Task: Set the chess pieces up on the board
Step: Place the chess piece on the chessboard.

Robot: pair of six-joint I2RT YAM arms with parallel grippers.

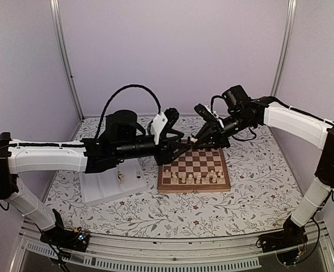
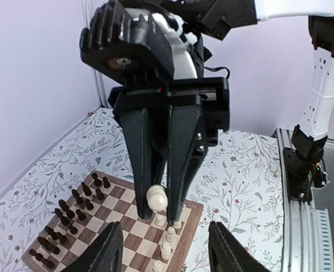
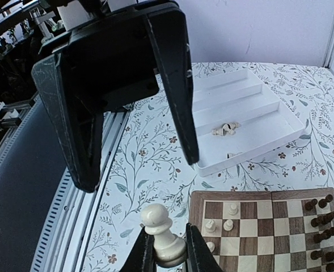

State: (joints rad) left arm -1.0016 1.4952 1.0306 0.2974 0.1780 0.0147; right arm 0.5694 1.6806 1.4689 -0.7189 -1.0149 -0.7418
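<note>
Over the board [image 1: 194,168] the two arms meet nose to nose. The right gripper [image 3: 165,256] pinches a pale pawn [image 3: 162,232] by its base between narrow jaws, while the left gripper [image 3: 134,147] stands wide open just above it, fingers [image 3: 175,85] apart and touching nothing. More chess pieces [image 1: 202,177] line the board's near edge, dark chessmen [image 2: 70,208] the far one (a few cream men lie in the white tray [image 3: 252,122] beside the board).
</note>
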